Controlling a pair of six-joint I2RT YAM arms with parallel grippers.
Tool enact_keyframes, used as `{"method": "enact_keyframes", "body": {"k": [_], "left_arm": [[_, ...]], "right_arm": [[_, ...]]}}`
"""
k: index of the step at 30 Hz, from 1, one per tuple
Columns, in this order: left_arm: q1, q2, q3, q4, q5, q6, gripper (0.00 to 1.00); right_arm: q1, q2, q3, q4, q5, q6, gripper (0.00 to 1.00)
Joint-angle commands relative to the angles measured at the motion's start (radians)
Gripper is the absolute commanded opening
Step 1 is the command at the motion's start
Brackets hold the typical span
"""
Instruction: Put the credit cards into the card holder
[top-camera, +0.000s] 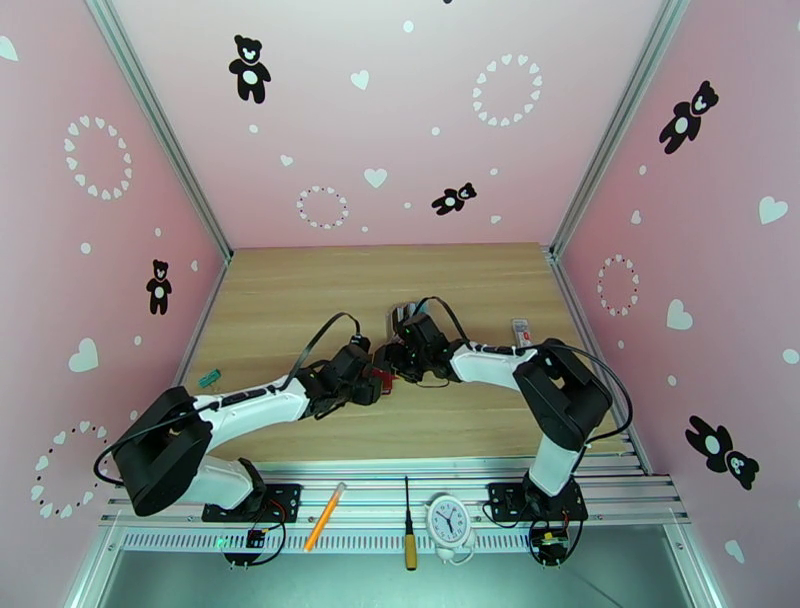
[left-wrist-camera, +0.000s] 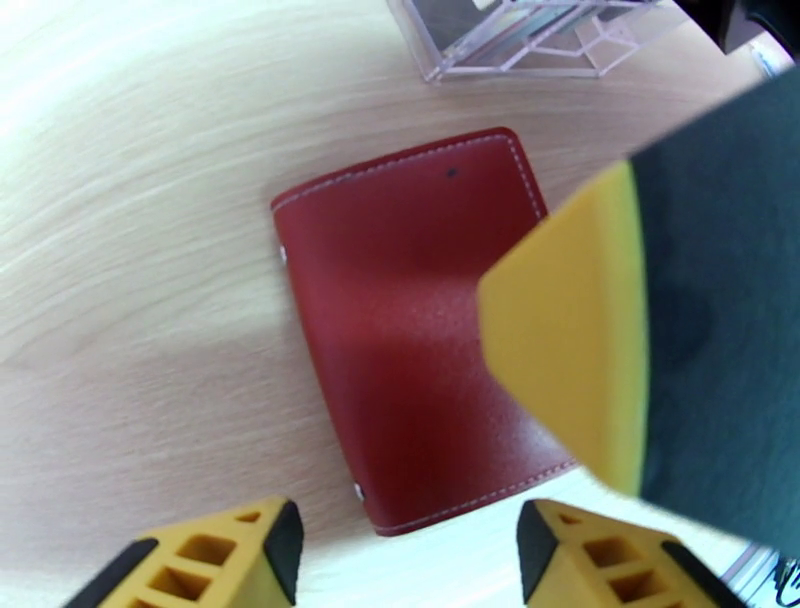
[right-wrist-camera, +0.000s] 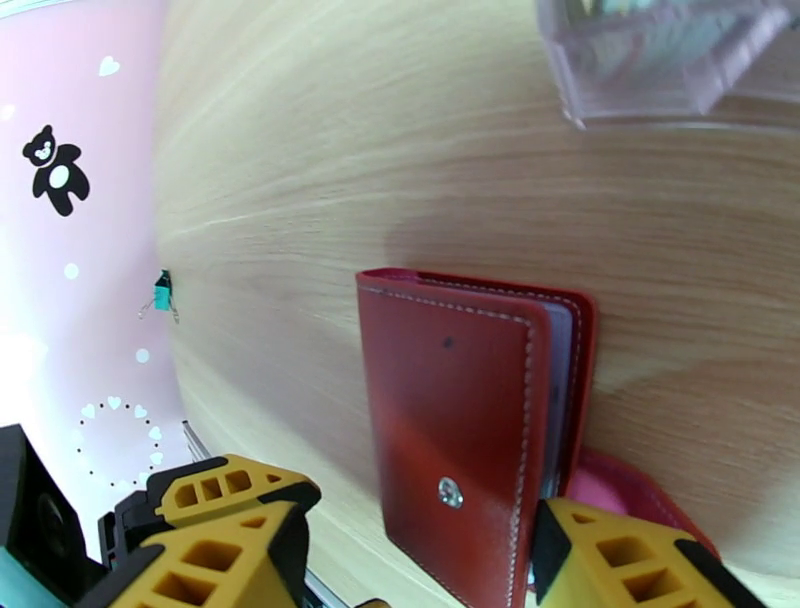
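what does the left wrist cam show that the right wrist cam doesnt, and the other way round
Left wrist's extra: a big yellow-and-black gripper finger over the right edge of the dark-red leather card holder. Right wrist's extra: the holder's grey inner pockets at its open edge, a small teal binder clip and the pink teddy-bear wall. Shared: the card holder, the clear plastic slotted stand, the light wooden table.

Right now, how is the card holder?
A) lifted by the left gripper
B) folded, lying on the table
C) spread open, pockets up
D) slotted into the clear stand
B: the card holder lies folded on the table, its cover over the pockets, apart from the clear stand.
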Motion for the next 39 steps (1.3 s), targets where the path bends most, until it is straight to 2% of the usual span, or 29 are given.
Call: {"method": "enact_keyframes", "body": {"k": [1,22,34,39], "left_arm": [[0.01,-0.034,0.001,-0.027,0.011,0.019,0.63],[0.002,-0.222,-0.122,-0.054,-0.035,-0.019,0.66],[-0.019,-0.282,-0.138,-0.042,-0.063,-0.021,0.69],[-0.021,-0.259,-0.11,-0.045,-0.078,-0.011,0.7]], "right_arm": [[-0.001,-0.029,-0.001,0.032,-0.022,0.022,0.63],[0.037,-0.032,0.075,0.038,-0.038,0.045,0.63],[0.063,0.017,0.147,0.028,-0.05,0.053,0.63],[0.074,0.041,0.163,0.027,-0.057,0.06,0.63]]}}
